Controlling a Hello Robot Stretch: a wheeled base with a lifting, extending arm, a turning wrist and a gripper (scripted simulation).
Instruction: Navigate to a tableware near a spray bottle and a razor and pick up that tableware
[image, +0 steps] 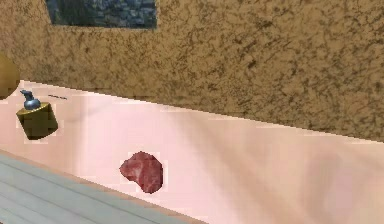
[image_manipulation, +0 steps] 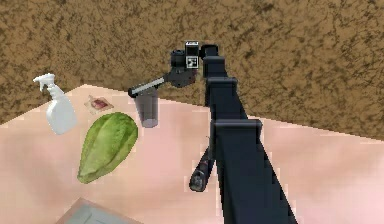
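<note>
A small grey cup (image_manipulation: 149, 110) stands upright on the pink countertop (image_manipulation: 300, 160), close to the brown wall. Left of it are a white spray bottle (image_manipulation: 57, 106) and a small flat reddish thing (image_manipulation: 98, 102) that may be the razor. The dark arm (image_manipulation: 235, 140) rises from the bottom edge, and my gripper (image_manipulation: 146, 88) reaches left, with its thin fingers at the cup's rim. I cannot tell whether it holds anything.
A green lettuce (image_manipulation: 108, 146) lies in front of the cup, and a black cylinder (image_manipulation: 203, 170) lies beside the arm. The forward view has a dark soap dispenser (image: 37, 117), a red lump (image: 143, 171) and a grey planked surface (image: 50, 195).
</note>
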